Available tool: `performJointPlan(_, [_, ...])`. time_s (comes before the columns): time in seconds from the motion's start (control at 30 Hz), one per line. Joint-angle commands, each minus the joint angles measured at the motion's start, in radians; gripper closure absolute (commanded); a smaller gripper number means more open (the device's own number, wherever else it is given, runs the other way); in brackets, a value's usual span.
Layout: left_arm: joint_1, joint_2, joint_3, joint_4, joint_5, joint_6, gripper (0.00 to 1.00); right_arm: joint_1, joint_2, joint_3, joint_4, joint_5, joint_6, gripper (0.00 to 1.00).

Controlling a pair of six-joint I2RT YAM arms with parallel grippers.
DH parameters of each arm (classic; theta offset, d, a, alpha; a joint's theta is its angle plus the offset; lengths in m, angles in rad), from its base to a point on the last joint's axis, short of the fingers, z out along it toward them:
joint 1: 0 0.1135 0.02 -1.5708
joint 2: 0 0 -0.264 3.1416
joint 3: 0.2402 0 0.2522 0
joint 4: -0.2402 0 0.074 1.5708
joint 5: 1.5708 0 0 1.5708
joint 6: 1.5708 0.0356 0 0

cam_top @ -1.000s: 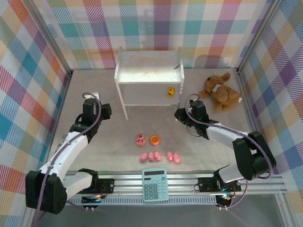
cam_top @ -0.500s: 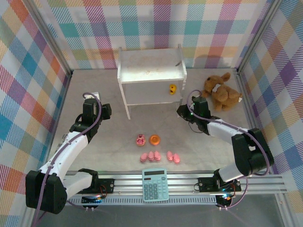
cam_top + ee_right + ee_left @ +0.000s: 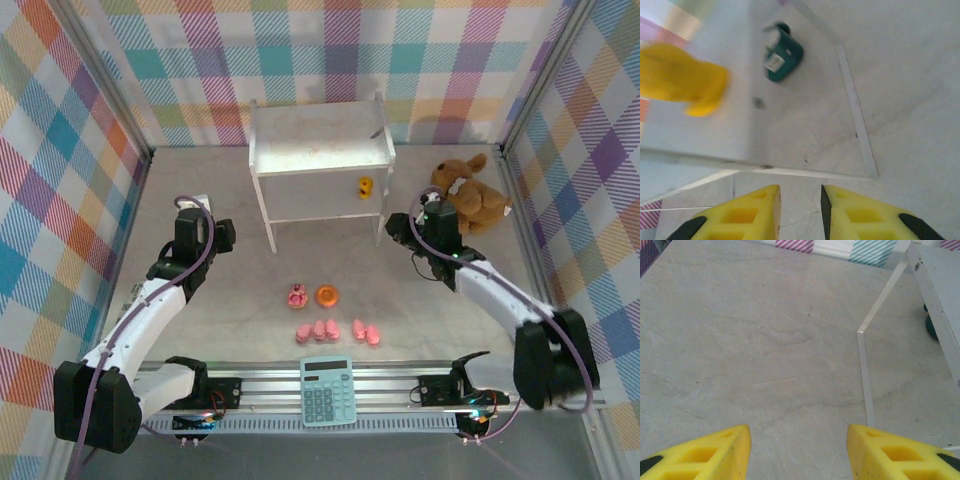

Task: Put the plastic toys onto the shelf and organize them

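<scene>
The white shelf (image 3: 320, 150) stands at the back centre, with a yellow duck (image 3: 365, 187) on the right of its lower board. In the right wrist view the duck (image 3: 680, 80) is blurred on that board (image 3: 805, 115). My right gripper (image 3: 393, 228) (image 3: 800, 192) hovers just off the shelf's right front corner, open by a narrow gap with nothing between its fingers. A pink cupcake piece (image 3: 297, 295), an orange ring (image 3: 326, 295) and pink pigs (image 3: 318, 330) (image 3: 365, 332) lie on the table in front. My left gripper (image 3: 200, 212) (image 3: 797, 435) is open over bare table, left of the shelf (image 3: 940, 300).
A brown plush animal (image 3: 468, 195) lies right of the shelf, close behind my right wrist. A teal calculator (image 3: 326, 390) rests on the rail at the near edge. A small teal piece (image 3: 782, 57) sits under the shelf. Plaid walls enclose the table.
My right gripper has moved right and back, beside the shelf's right front corner, and its jaws have parted a little. The shelf and duck shifted slightly. The left arm is still.
</scene>
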State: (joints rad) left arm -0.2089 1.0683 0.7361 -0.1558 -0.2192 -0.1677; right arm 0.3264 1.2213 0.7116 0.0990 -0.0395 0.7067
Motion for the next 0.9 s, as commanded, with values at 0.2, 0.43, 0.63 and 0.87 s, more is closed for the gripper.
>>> performJointPlan(0.2, [0.002, -0.026, 0.005, 0.005, 0.006, -0.003, 0.47, 0.250, -0.274, 0.120, -0.359, 0.310, -0.537, 0.72])
performJointPlan(0.43, [0.002, -0.040, 0.026, -0.018, 0.008, -0.006, 0.47, 0.673, -0.113, 0.211, -0.317, 0.739, -0.940, 0.73])
performJointPlan(0.63, [0.001, -0.081, 0.045, -0.060, 0.000, -0.002, 0.47, 0.767, 0.110, 0.227, -0.058, 0.949, -1.154, 0.77])
performJointPlan(0.87, [0.002, -0.107, 0.070, -0.104, -0.013, 0.011, 0.47, 0.775, 0.302, 0.233, 0.351, 1.089, -1.400, 0.79])
